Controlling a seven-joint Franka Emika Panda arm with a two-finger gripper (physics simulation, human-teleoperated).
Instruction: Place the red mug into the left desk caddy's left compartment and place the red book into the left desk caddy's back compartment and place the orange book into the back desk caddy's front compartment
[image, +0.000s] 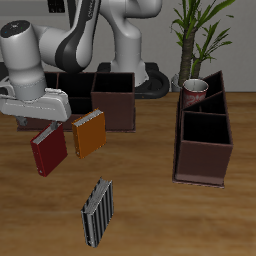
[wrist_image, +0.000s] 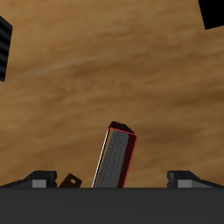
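My gripper (image: 42, 116) hangs open above the red book (image: 48, 150) (orange book (image: 89, 133) at its 2 o'clock).

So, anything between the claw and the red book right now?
Nothing visible. The claw is open over the red book, and the wrist view shows the book between the two fingers. The orange book stands close beside it but not in the path.

My glossy white, rounded arm (image: 90, 35) has black joint bands, and my pale grey end effector (image: 45, 117) carries dark finger pads.
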